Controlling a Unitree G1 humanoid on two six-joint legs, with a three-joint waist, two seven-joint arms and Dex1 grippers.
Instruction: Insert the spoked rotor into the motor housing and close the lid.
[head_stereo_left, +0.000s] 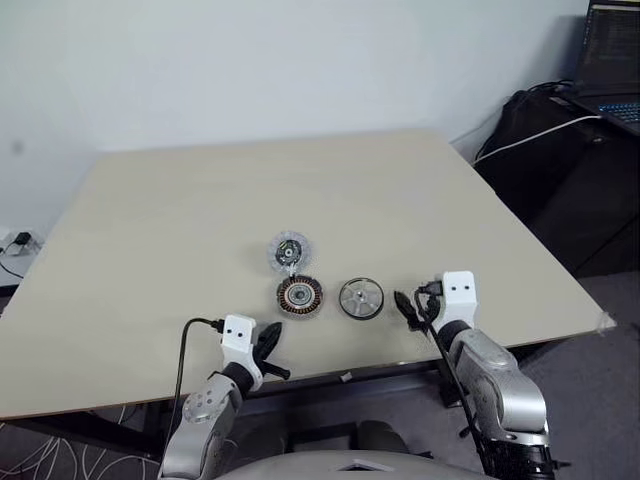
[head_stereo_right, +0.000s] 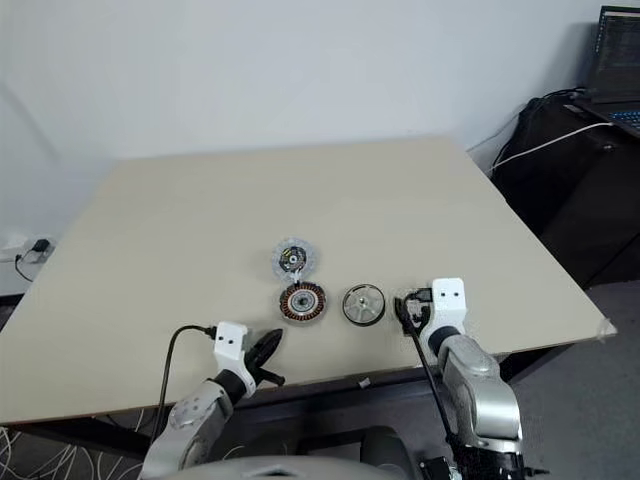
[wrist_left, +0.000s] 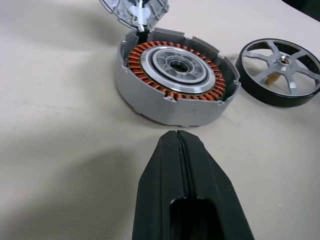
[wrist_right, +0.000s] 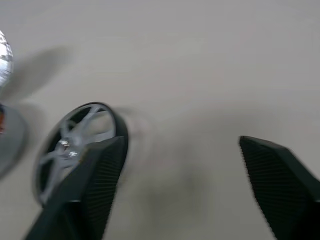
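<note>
Near the desk's (head_stereo_left: 150, 220) front edge, the spoked rotor (head_stereo_left: 361, 298) lies just right of the motor housing (head_stereo_left: 299, 296), lid (head_stereo_left: 289, 251) behind. Right hand (head_stereo_left: 409, 306), spread wide, holds nothing; left hand (head_stereo_left: 268, 346) is clenched empty. Grasping the rotor looks next: straddle its rim.

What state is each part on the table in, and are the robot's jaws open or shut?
Black-rimmed silver spoked rotor: flat on table, uninserted.
Copper-wound round motor housing: open, empty.
Light grey round lid: off, behind the housing.
Left gripper: jaws shut, empty.
Right gripper: jaws open, empty.
</note>
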